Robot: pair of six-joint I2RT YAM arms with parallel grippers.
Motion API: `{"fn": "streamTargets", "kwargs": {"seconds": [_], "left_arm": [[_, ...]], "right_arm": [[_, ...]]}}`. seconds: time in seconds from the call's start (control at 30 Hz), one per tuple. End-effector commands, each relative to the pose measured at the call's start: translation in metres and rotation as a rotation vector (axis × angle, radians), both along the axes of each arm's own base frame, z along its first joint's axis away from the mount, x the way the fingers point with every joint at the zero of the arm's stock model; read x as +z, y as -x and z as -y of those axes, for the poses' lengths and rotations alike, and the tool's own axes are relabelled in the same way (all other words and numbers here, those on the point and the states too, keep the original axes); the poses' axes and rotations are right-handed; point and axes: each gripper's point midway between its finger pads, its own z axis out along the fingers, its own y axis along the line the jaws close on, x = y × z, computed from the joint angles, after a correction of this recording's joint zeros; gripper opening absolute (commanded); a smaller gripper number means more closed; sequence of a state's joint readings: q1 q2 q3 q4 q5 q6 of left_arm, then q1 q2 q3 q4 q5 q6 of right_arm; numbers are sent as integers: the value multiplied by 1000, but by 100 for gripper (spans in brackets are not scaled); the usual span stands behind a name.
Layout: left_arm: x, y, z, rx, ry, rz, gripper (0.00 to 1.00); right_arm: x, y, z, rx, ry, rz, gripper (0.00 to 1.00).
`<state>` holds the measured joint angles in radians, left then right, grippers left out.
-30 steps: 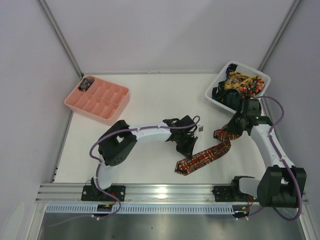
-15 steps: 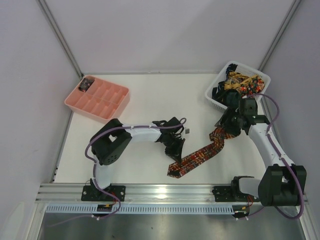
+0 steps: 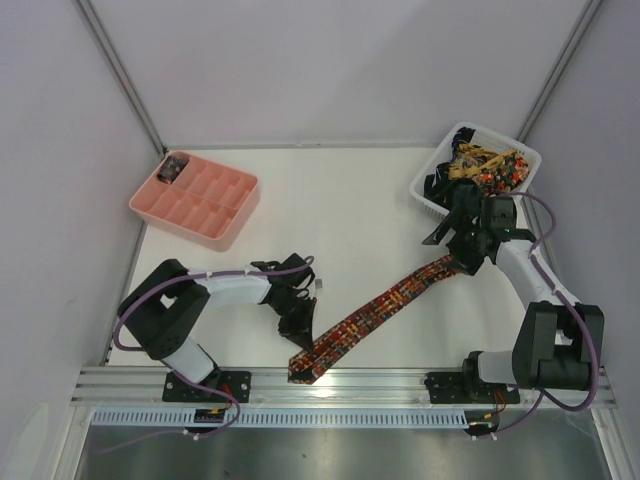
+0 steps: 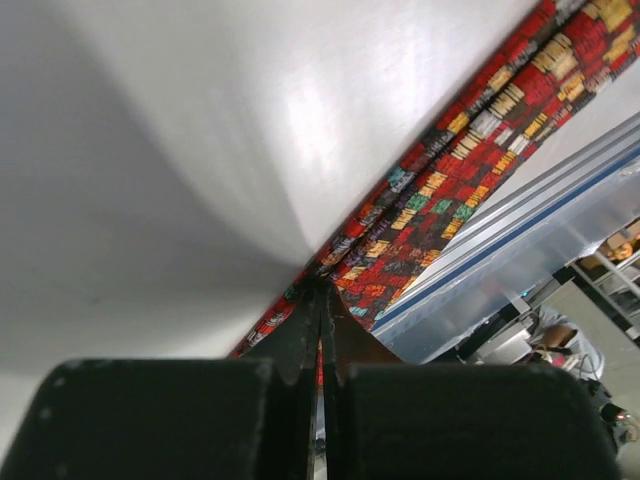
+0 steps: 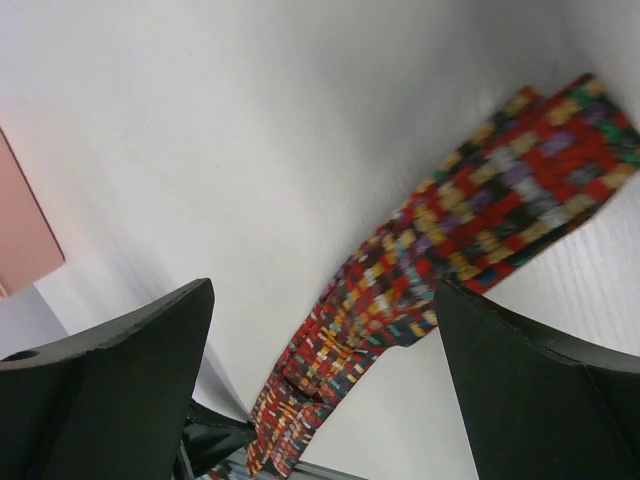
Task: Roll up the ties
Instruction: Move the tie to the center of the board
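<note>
Patterned tie [image 3: 372, 313] laid slantwise across a white tabletop [image 3: 340, 200].

Pale walls [image 3: 330, 70] on three sides, metal rail [image 3: 340, 385] along the near edge. Far left, a pink tray [image 3: 178, 226] with something dark in its far corner compartment. Far right, a white basket [image 3: 422, 196] heaped with more ties [image 3: 485, 165]. On the tabletop between them, only the tie: narrow and flat, in small blocks of red, orange, yellow and black with flecks of green, running from the near edge left of centre up to just short of the basket. Left jaws closed, pinching the tie close to its near end. Right jaws spread wide over the far end, gripping nothing.
</note>
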<state>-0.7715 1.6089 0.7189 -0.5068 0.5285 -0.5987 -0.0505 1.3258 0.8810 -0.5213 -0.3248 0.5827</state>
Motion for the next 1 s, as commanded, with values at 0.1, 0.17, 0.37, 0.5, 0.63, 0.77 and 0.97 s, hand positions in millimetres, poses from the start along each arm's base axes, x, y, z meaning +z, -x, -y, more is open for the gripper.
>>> {"fn": "streamTargets", "kwargs": {"seconds": [0.1,0.17,0.37,0.5,0.63,0.77,0.97], "left_arm": [[-31,0,-68,14,-335,66,0],[-30,-5,-66,8,-337,77,0],[-28,-8,-68,-13,-345,91,0],[-25,-11,-72,-25,-363,106,1],[-23,-13,-74,-40,-375,118,1],[-22,-15,-77,-46,-389,125,1],[-24,-18,-77,-47,-400,127,1]], "right_arm": [[-10,-12,23,-174,-76,35,94],[-14,-13,23,-196,-95,23,92],[-30,-5,29,-254,-84,-23,88],[-42,-10,28,-272,-107,-10,87],[-49,-21,22,-291,-171,41,83],[-46,-34,25,-327,-195,103,70],[-24,-29,53,-399,-94,42,33]]}}
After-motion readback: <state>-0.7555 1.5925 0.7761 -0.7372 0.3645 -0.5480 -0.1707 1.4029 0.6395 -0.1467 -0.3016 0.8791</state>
